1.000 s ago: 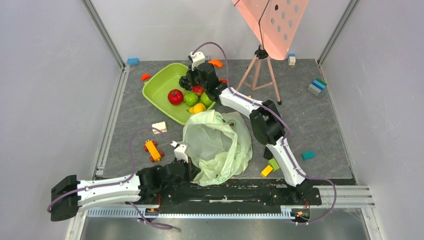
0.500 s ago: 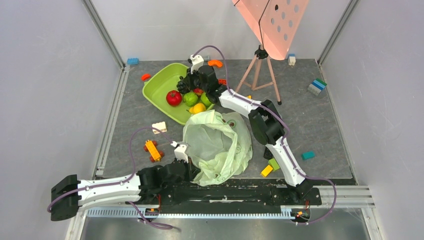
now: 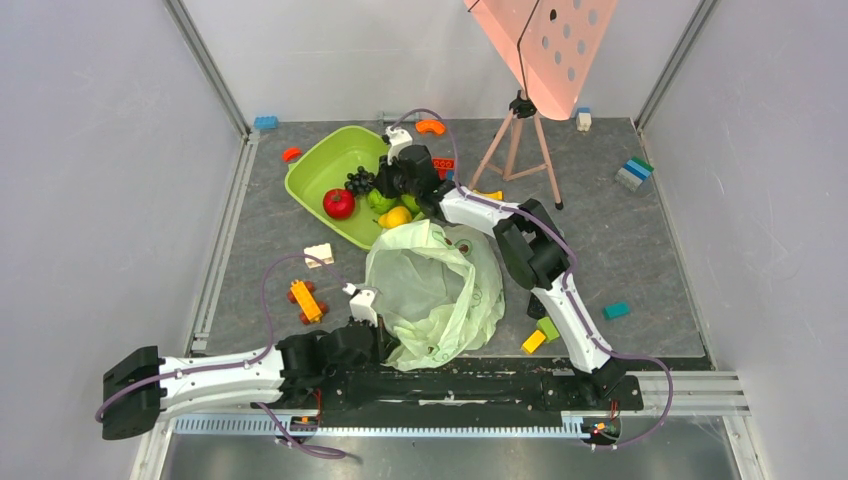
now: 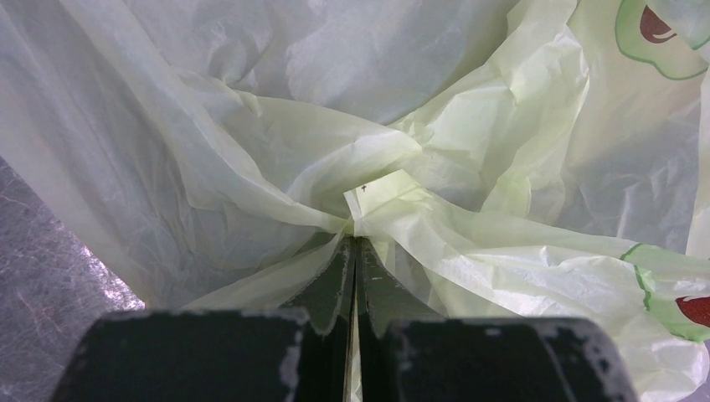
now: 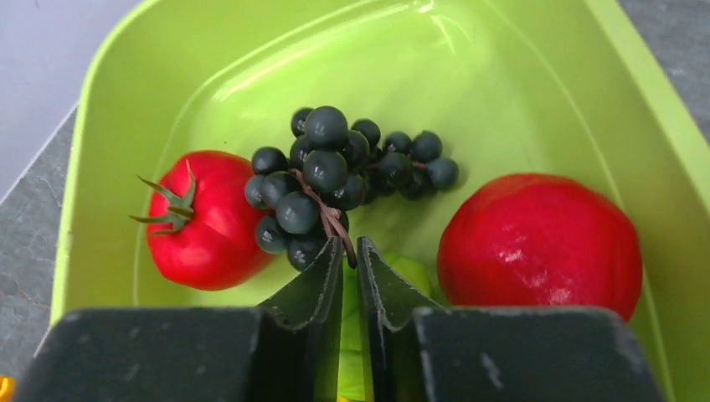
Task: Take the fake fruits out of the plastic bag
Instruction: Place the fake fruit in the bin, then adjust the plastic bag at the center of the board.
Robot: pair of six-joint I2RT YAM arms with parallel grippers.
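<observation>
The black grape bunch [image 5: 335, 180] lies in the lime-green tub [image 5: 502, 100] at the far left of the table [image 3: 640, 250], well outside the plastic bag [image 3: 435, 290]. It rests between a red tomato [image 5: 205, 222] on one side and a red apple [image 5: 540, 243] on the other, leaning against the tomato. Its brown stem runs back to the tips of the right gripper [image 5: 350, 247]. The jaws there stand only a sliver apart, and I cannot tell whether they pinch the stem or merely touch it. A round green fruit [image 5: 410, 268] peeps out just under those fingers, beside the apple, and a yellow pear [image 3: 397, 216] sits at the tub's near edge.

The bag slumps in a crumpled heap in the middle of the table, mouth gaping upward, nearer the arms than the tub. Down at its near-left side the left gripper [image 4: 352, 243] is clenched hard on a gathered fold of the film, which puckers at the fingertips.

Farther back, a pink perforated board [image 3: 545, 45] stands on a tripod [image 3: 520, 145].
</observation>
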